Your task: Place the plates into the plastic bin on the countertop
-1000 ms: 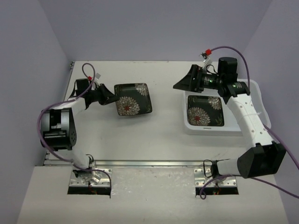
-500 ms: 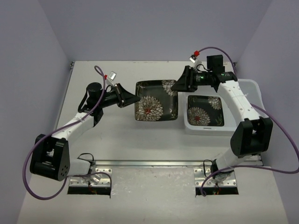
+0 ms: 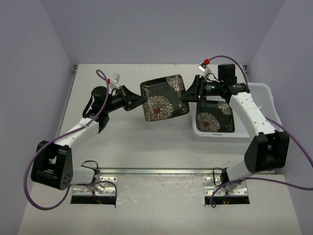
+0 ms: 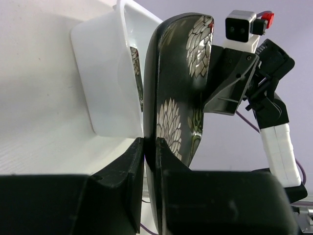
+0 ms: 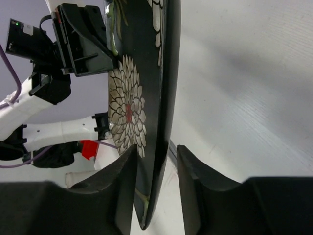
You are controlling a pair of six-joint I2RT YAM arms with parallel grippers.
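A square black plate [image 3: 161, 98] with chrysanthemum flowers hangs tilted in the air between the two arms. My left gripper [image 3: 138, 99] is shut on its left rim; in the left wrist view both fingers press on the plate's [image 4: 176, 98] edge at the left gripper [image 4: 150, 142]. My right gripper [image 3: 185, 98] straddles the opposite rim. In the right wrist view the plate [image 5: 146, 73] stands between the jaws of the right gripper [image 5: 156, 149], with a gap still showing on one side. A second black plate [image 3: 214, 117] lies in the plastic bin [image 3: 268, 93] on the countertop [image 3: 146, 142].
The bin's near wall [image 4: 105, 73] stands just behind the hanging plate in the left wrist view. A metal rail [image 3: 156, 171] runs along the countertop's front edge. Purple cables [image 3: 34, 147] loop beside both arms.
The left arm carried the plate rightward and lifted it off the counter. The right gripper stayed near the bin's left edge and narrowed its jaws round the plate's right rim.
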